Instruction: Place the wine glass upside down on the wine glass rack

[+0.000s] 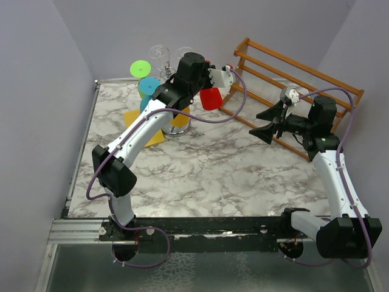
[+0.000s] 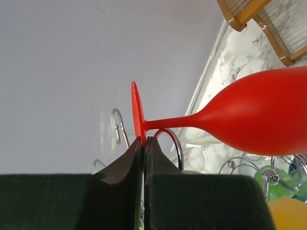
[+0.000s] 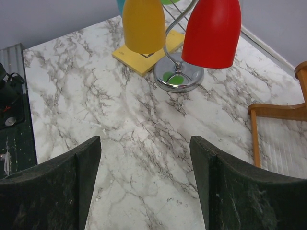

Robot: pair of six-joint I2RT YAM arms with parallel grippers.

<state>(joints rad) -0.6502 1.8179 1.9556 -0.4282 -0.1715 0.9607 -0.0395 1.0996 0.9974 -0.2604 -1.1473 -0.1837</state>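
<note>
The red wine glass [image 1: 211, 98] hangs upside down, bowl pointing at the table, beside the chrome wine glass rack [image 1: 177, 126]. My left gripper [image 2: 144, 139] is shut on the rim of its round foot [image 2: 136, 111]. The stem [image 2: 168, 122] runs just over a curled chrome arm [image 2: 178, 146]; I cannot tell whether they touch. From the right wrist view the red glass [image 3: 212, 31] hangs above the rack's disc base [image 3: 179, 77]. My right gripper [image 3: 144, 146] stands open over bare marble, well to the right [image 1: 267, 125].
A yellow glass [image 3: 143, 24], a teal one [image 1: 148, 86], a green one [image 1: 140, 66] and clear glasses [image 1: 159, 53] hang on the same rack. A yellow mat [image 3: 144, 60] lies beside its base. A brown wooden slatted rack [image 1: 298, 91] stands at the back right.
</note>
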